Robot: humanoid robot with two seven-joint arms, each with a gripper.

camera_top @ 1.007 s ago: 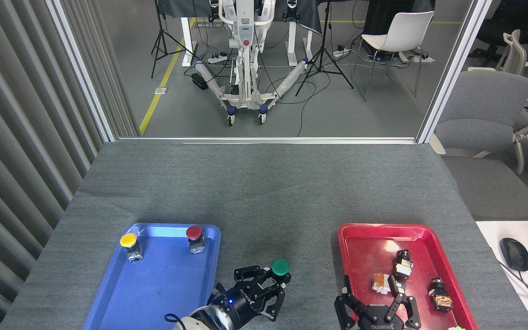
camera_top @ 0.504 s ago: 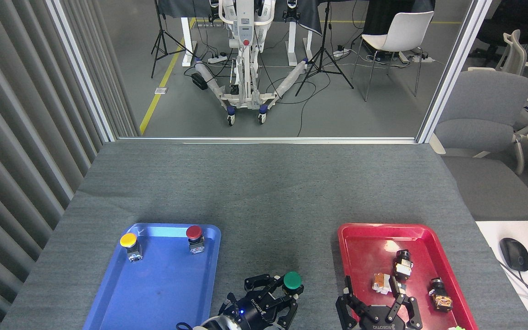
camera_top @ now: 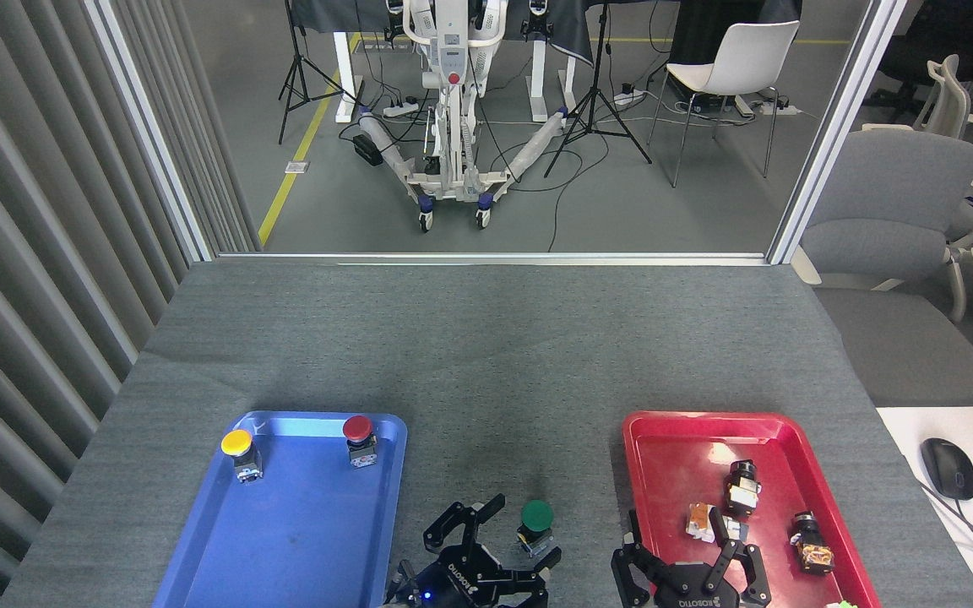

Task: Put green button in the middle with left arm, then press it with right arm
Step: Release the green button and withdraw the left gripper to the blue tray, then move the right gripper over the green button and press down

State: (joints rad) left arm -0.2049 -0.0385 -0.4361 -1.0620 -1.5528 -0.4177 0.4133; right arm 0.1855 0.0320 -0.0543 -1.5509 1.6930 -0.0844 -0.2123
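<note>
Green button (camera_top: pixel 536 521) stood upright on grey table cloth (camera_top: pixel 486 363), in strip between blue tray (camera_top: pixel 199 557) and red tray (camera_top: pixel 850 540), near front edge. Left gripper (camera_top: pixel 508 540) low at bottom edge, fingers spread apart around button, no clear grip on it. Right gripper (camera_top: pixel 685 557) over near end of red tray, fingers splayed, empty. Yellow button (camera_top: pixel 238 447) and red button (camera_top: pixel 359 435) sat in blue tray
</note>
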